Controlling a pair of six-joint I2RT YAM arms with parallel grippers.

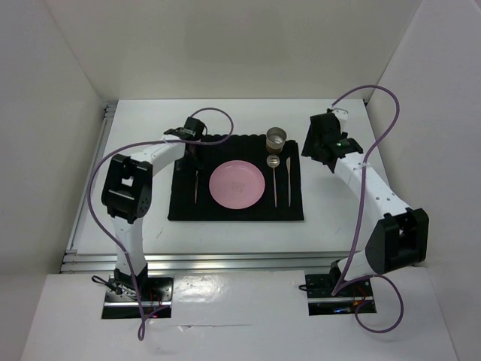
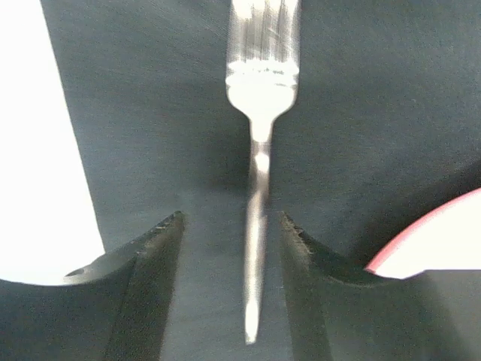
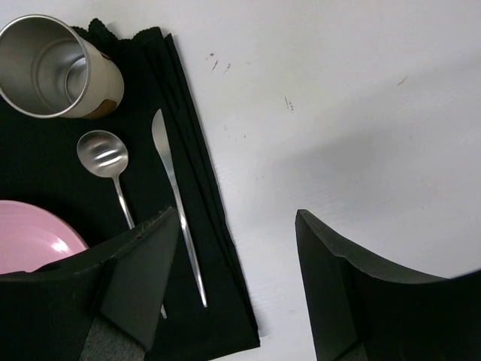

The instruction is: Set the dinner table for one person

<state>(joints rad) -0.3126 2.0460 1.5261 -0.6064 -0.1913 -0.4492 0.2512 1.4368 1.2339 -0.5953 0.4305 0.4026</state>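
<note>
Left claw (image 2: 231, 222) astride one fork (image 2: 261, 83), right claw (image 3: 234, 218), one plate (image 3: 30, 229), spoon (image 3: 103, 153), knife (image 3: 169, 173), cup (image 3: 45, 68)

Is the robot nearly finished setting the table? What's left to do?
Nearly, it seems. Done: the pink plate sits in the middle of the placemat, spoon and knife to its right, metal cup beyond them, fork lying on its left. In hand: nothing. The left claw stands open either side of the fork's handle, and the right claw is open over the table. Left: probably just pulling both arms away.
</note>
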